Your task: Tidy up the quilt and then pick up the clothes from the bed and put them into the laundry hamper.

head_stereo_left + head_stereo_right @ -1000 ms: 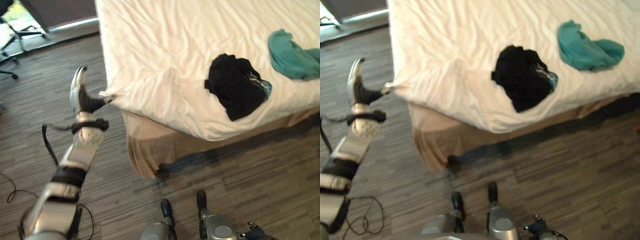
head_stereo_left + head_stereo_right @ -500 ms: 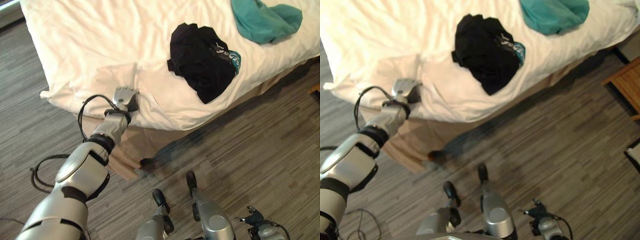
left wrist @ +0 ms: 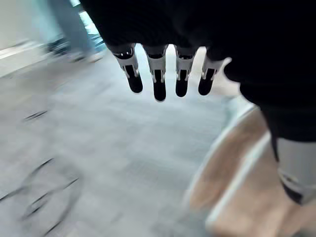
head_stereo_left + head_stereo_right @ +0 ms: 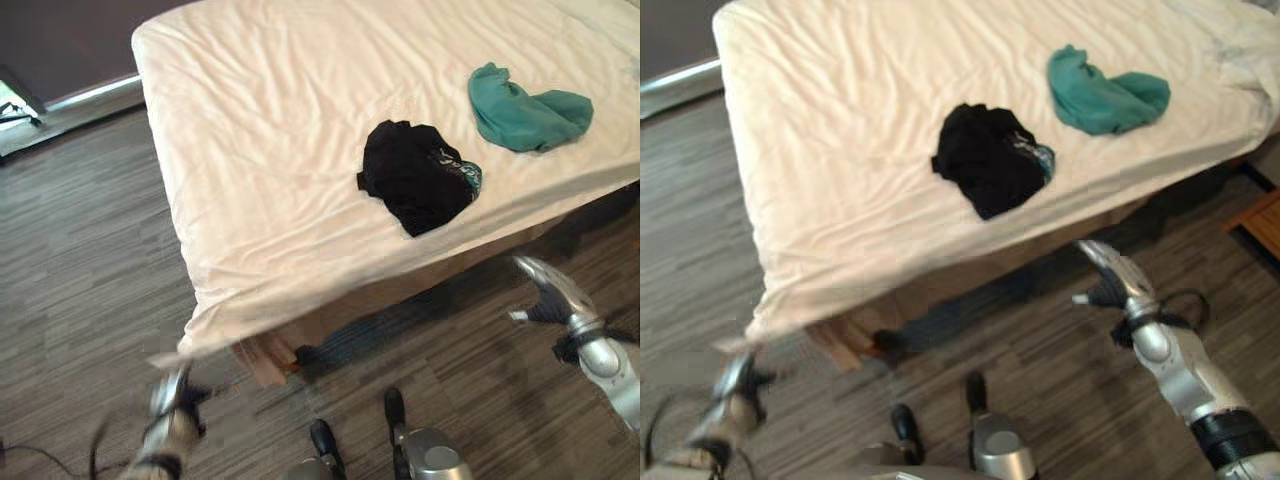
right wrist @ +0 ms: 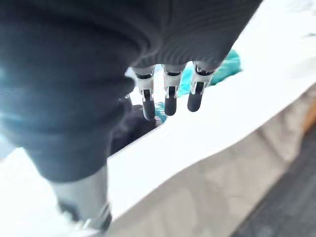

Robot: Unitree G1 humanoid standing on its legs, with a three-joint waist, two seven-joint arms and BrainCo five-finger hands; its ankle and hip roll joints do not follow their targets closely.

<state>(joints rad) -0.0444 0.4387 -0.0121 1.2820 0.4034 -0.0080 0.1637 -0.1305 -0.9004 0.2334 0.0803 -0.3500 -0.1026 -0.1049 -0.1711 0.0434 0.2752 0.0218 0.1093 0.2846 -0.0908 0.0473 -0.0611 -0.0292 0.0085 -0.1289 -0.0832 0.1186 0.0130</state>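
The cream quilt [image 4: 300,150] lies spread flat over the bed, its near corner [image 4: 190,340] hanging over the floor. On it lie a black garment [image 4: 415,180] near the front edge and a teal garment [image 4: 525,108] farther right. My left hand [image 4: 170,398] hangs low just under that corner, fingers [image 3: 157,81] straight and holding nothing. My right hand [image 4: 1108,275] is raised in front of the bed's near side, below the black garment, fingers [image 5: 169,96] straight and empty.
A tan bed skirt [image 4: 400,290] shows under the quilt's front edge. Dark wood floor runs along the near and left sides of the bed. A wooden piece of furniture [image 4: 1265,222] stands at the far right.
The camera has shifted. My left hand has let go of the quilt's edge and dropped down beside the corner. My right hand has risen into view by the bed's front.
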